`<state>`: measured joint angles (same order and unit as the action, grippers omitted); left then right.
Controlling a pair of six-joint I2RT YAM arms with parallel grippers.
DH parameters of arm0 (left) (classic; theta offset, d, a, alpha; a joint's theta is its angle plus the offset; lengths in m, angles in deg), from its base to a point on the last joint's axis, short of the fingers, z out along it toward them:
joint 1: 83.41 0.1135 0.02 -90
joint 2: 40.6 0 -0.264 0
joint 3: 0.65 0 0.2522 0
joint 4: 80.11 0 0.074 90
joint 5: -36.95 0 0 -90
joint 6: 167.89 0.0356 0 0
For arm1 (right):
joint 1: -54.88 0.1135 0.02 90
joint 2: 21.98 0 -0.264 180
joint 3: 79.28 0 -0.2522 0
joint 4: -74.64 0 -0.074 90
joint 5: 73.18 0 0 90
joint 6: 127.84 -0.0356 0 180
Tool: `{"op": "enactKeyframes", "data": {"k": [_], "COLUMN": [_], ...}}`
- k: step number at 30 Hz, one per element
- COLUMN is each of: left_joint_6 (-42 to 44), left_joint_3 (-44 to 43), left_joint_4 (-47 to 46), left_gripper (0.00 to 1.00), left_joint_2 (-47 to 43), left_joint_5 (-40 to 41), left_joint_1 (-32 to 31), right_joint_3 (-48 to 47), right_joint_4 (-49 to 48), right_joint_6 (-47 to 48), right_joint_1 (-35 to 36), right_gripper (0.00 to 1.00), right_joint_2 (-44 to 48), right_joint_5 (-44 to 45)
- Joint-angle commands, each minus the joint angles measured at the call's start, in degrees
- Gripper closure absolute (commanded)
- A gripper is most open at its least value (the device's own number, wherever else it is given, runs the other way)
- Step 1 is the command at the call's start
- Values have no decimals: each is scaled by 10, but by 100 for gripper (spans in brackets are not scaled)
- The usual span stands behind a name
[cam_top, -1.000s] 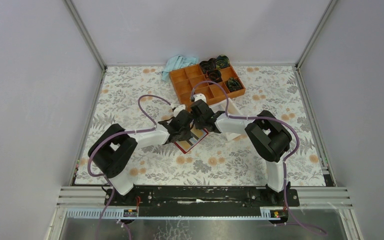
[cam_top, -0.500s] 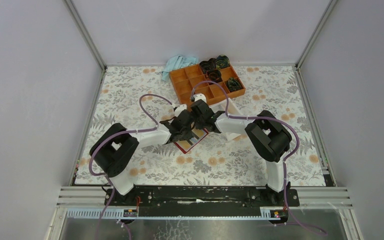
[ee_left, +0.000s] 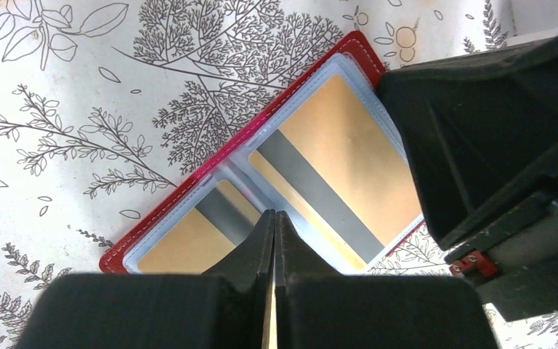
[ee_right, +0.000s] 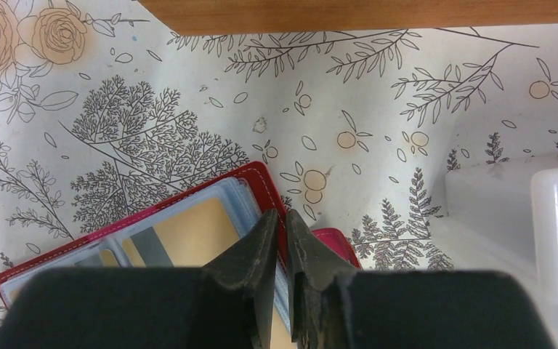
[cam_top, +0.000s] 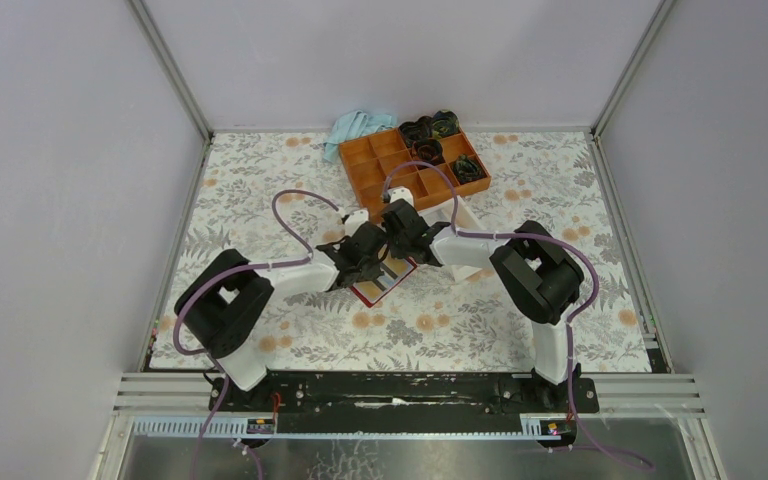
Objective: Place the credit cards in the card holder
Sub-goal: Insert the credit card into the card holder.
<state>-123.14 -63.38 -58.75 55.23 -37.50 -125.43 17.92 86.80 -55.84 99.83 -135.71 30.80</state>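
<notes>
The dark-red card holder (cam_top: 376, 289) lies open on the floral table. In the left wrist view its clear pockets (ee_left: 189, 183) hold two tan-gold cards (ee_left: 349, 149). My left gripper (ee_left: 274, 215) is shut right over the holder's middle fold, with a thin tan-gold card edge showing between its fingers. My right gripper (ee_right: 281, 217) is shut on the holder's red far edge (ee_right: 260, 177) and pocket sleeve, beside a tan-gold card (ee_right: 189, 231). In the top view both grippers, left (cam_top: 373, 263) and right (cam_top: 397, 252), meet over the holder.
An orange compartment tray (cam_top: 384, 172) with dark items stands behind the grippers, and a light blue cloth (cam_top: 357, 127) lies at its left. A whitish clear box (ee_right: 523, 218) lies just right of the holder, under the right arm.
My left gripper has shifted slightly over the holder. The right gripper and the holder have stayed in place.
</notes>
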Motion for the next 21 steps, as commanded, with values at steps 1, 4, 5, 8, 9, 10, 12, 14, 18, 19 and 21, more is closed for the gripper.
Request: {"op": "enactKeyframes", "data": {"k": [1,4,5,8,9,10,12,14,18,19,21], "left_joint_6": [-7,-9,-7,-2,0,0,1,3,5,5,5], "left_joint_3": [16,28,31,30,29,29,29,32,30,32,38], "left_joint_4": [-32,-44,-47,-50,-52,-53,-54,-63,-60,-59,-57], "left_gripper": [98,98,98,98,98,98,98,98,98,98,98], "left_joint_2": [4,-6,-11,-18,-17,-16,-13,-12,-15,-22,-42], "left_joint_5": [28,46,51,59,62,63,69,74,78,80,84], "left_joint_1": [-3,-4,-2,2,4,5,6,8,12,12,11], "right_joint_3": [25,30,30,29,29,28,30,36,45,44,45], "right_joint_4": [16,17,18,22,24,27,31,30,35,36,35], "right_joint_6": [-30,-35,-36,-41,-42,-44,-46,-50,-48,-45,-34], "right_joint_1": [13,21,25,31,34,37,43,46,46,46,45], "right_gripper": [83,83,83,83,82,82,82,82,81,80,76], "right_joint_2": [-18,-11,-10,-4,-3,-1,2,11,25,30,38], "right_joint_5": [-38,-33,-29,-29,-27,-25,-19,-16,21,32,41]}}
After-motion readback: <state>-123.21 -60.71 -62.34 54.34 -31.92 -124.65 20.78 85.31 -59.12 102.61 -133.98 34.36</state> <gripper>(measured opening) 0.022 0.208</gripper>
